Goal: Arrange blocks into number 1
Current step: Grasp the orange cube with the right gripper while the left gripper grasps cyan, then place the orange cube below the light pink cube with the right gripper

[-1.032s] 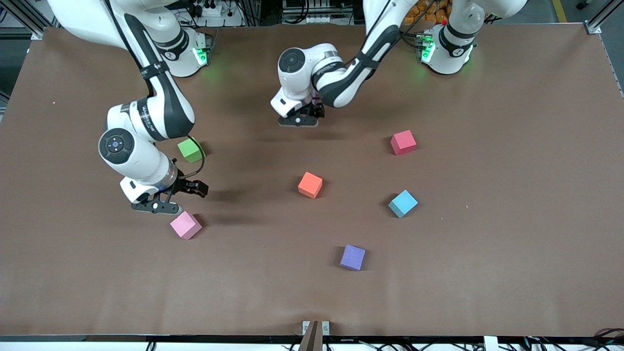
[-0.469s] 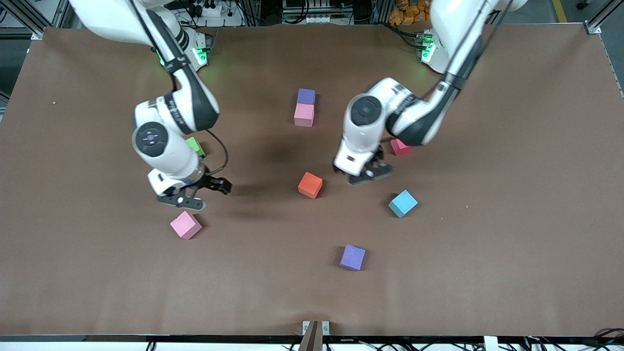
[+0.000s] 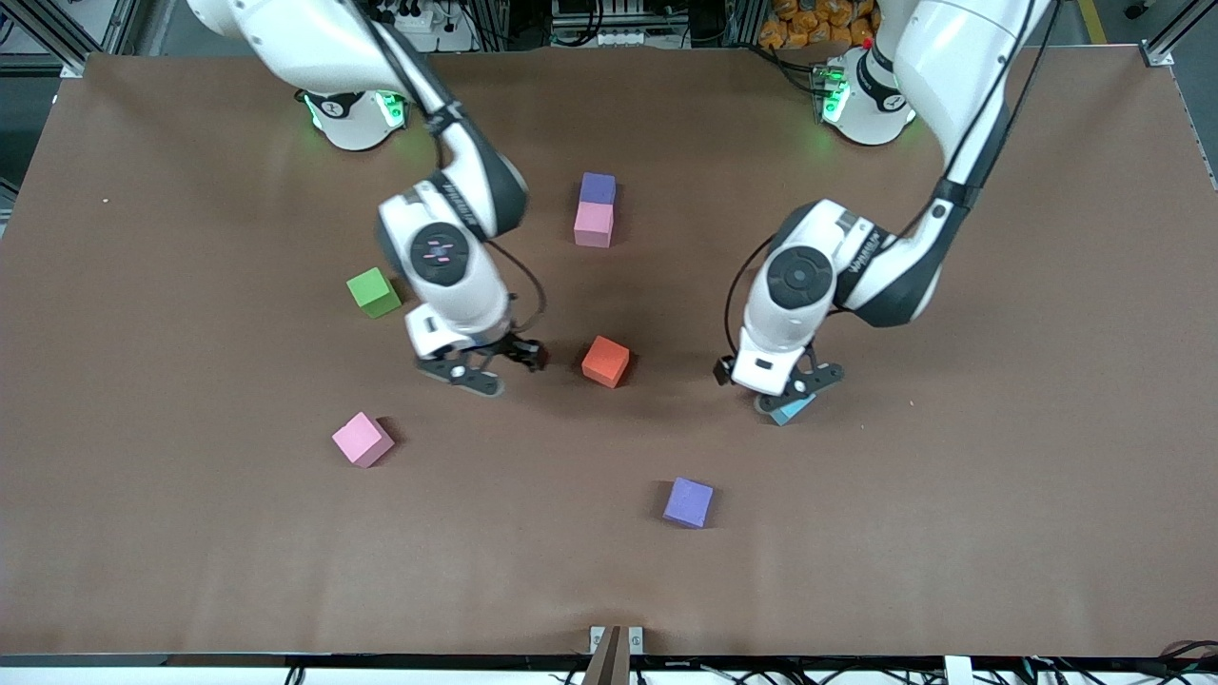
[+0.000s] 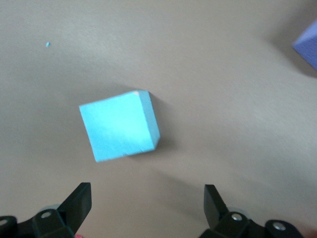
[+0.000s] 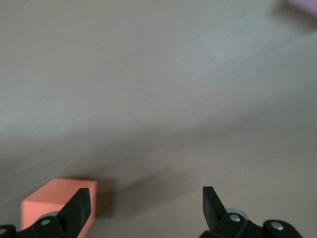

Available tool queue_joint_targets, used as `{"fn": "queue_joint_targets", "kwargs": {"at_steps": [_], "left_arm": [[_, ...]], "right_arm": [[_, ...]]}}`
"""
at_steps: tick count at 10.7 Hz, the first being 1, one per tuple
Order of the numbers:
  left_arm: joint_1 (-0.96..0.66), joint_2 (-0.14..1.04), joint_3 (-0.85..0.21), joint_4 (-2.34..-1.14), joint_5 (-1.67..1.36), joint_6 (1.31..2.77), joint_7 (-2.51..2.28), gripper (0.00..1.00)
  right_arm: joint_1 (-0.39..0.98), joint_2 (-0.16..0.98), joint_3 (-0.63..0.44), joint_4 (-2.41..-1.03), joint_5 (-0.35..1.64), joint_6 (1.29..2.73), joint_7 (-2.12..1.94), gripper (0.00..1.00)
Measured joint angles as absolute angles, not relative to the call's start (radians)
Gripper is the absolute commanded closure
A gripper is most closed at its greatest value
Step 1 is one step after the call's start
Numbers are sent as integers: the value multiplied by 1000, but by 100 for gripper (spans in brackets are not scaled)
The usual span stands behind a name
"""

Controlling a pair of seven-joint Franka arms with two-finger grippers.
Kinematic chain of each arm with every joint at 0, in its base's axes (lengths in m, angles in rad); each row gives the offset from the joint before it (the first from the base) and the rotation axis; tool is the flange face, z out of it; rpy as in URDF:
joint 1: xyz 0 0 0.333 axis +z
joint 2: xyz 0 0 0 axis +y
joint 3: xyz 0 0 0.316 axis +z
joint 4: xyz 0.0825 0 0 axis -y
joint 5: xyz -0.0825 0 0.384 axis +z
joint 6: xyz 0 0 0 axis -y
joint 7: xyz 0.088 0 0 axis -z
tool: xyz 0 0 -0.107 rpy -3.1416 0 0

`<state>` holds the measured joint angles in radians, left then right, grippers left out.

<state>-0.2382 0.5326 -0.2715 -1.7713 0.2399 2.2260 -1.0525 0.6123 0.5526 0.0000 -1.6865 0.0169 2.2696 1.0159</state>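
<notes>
Hovering wide open and empty, left tool (image 3: 788, 388) over sky blue block (image 4: 120, 125), right tool (image 3: 487, 366) beside orange block (image 3: 606, 362).

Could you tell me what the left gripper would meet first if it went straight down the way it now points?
Most likely the sky blue block: the open left gripper hangs almost directly over it, slightly off centre.

The left hand (image 3: 788, 388) moved over the blue block (image 3: 790, 410), the right hand (image 3: 485, 369) beside the orange block (image 3: 606, 362).

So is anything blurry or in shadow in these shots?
Front view: sharp, soft arm shadows around the orange block. Left wrist view: sky blue block slightly soft, with a short shadow beside it. Right wrist view: hazy throughout, a broad dark shadow band across the table.
</notes>
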Motion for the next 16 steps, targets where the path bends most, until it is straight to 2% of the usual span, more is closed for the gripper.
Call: {"fn": "queue_joint_targets", "kwargs": {"at_steps": [7, 12, 13, 14, 16], "left_arm": [[-180, 637, -269, -1704, 240, 2227, -1072, 0], [-178, 665, -268, -1697, 240, 2228, -1075, 0], [-178, 675, -268, -1697, 240, 2232, -1075, 3], [-178, 683, -267, -1694, 240, 2236, -1074, 99], [-177, 690, -260, -1687, 241, 2236, -1070, 100]], "right_arm": [[728, 738, -2, -1448, -1, 2269, 1171, 0], [757, 819, -3, -1391, -73, 2268, 1174, 0], [760, 830, -3, -1387, -76, 2268, 1175, 0], [765, 844, -3, -1377, -76, 2269, 1180, 5], [772, 872, -3, -1354, -77, 2270, 1194, 74]]}}
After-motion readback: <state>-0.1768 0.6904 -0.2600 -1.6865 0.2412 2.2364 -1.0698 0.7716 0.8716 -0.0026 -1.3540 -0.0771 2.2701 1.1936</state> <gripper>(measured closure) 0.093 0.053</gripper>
